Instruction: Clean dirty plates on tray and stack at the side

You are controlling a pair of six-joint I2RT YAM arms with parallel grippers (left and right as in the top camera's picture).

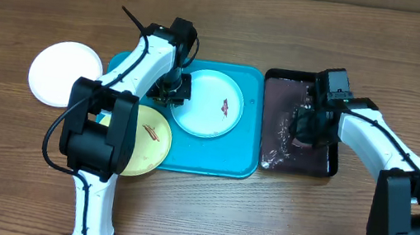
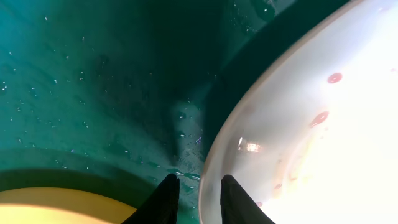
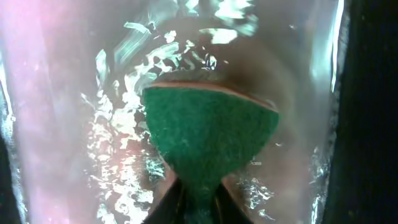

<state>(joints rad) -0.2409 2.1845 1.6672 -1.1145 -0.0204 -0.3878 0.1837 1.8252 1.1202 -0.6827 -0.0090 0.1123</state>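
Sponge-wetting seems underway: right end effector [image 3: 198, 196] pinches the green sponge [image 3: 208, 140] in the black tray [image 1: 329, 167], while left end effector [image 2: 199, 183], slightly spread astride the light blue plate [image 2: 311, 137] on the turquoise tray [image 1: 224, 163], should clamp its rim next.

The right gripper [image 3: 196, 194] pinches a green scouring pad [image 3: 208, 134] with its fingers [image 3: 163, 210], above the wet, shiny floor of a black-rimmed tray [image 3: 56, 124].

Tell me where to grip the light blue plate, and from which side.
Pinch the plate by its thin rim on the left, where the left gripper sits. It lies flat in the tray, so probably only the rim gives a hold: one finger inside, one outside.
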